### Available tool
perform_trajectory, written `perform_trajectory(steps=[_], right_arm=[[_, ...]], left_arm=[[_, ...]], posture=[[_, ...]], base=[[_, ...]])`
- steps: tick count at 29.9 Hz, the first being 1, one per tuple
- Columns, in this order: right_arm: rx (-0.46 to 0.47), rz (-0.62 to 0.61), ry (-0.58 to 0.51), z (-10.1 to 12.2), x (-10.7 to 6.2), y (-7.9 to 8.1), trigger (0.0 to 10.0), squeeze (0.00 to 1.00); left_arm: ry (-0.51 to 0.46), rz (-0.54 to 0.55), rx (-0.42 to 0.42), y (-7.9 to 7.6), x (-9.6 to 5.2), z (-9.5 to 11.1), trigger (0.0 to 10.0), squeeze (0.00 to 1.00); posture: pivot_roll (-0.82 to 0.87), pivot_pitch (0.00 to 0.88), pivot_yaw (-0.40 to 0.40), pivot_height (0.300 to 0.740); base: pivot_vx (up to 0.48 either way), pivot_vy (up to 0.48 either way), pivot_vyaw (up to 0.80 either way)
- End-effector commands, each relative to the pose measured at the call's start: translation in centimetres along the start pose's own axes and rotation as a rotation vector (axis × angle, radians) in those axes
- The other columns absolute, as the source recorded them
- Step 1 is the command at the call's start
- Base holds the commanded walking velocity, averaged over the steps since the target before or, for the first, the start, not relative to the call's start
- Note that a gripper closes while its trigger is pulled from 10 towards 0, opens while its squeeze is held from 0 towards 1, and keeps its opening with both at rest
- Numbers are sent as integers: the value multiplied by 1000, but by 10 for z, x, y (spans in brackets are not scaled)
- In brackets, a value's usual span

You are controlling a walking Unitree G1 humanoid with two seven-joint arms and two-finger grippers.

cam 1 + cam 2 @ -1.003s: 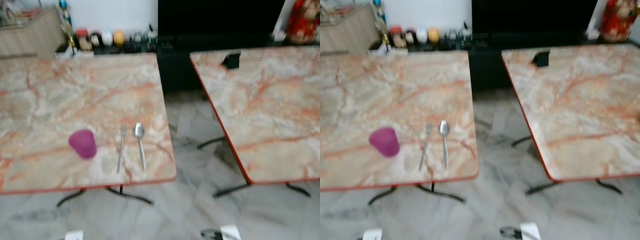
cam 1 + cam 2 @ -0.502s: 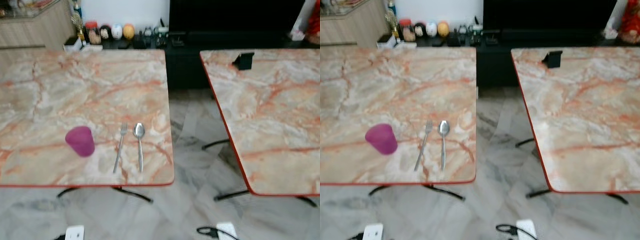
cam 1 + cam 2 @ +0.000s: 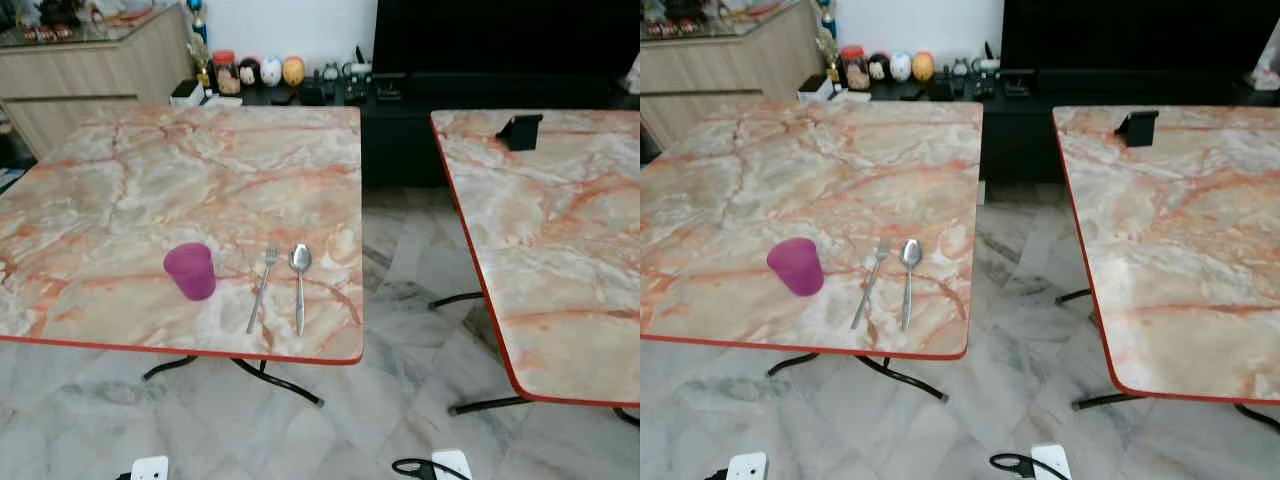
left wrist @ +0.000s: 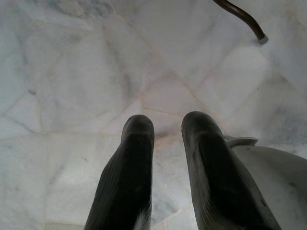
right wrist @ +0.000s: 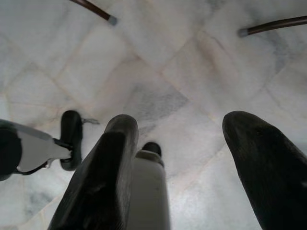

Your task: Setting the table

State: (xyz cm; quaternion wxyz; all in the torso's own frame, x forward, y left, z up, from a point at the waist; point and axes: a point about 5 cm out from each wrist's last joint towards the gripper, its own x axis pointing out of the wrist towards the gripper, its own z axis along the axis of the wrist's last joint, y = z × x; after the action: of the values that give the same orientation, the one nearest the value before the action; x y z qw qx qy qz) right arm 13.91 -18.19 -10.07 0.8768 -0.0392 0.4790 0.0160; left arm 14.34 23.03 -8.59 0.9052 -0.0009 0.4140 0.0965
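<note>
Left eye view: unmarked purple cup [image 3: 190, 271] beside fork [image 3: 262, 290], spoon [image 3: 299, 285].

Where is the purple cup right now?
The purple cup stands near the front edge of the left marble table, just left of the fork and spoon.

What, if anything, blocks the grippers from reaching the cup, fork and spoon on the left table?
Nothing visible lies around the purple cup, fork or spoon; they sit near the table's front edge. Both the left gripper and right gripper hang open, pointing at the floor, below the tabletop.
</note>
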Motion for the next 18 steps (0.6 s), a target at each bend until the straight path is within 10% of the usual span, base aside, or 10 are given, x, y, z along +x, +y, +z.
perform_trajectory(steps=[1, 18], right_arm=[[9, 1, -9, 2, 0, 2, 10000, 0], [3, -29, -154, 15, -1, 0, 10000, 0]], left_arm=[[4, -11, 20, -1, 0, 0, 10000, 0], [6, -4, 31, -1, 0, -1, 10000, 0]], posture=[[27, 0, 17, 740], [24, 0, 20, 740]], base=[[0, 0, 0], [0, 0, 0]])
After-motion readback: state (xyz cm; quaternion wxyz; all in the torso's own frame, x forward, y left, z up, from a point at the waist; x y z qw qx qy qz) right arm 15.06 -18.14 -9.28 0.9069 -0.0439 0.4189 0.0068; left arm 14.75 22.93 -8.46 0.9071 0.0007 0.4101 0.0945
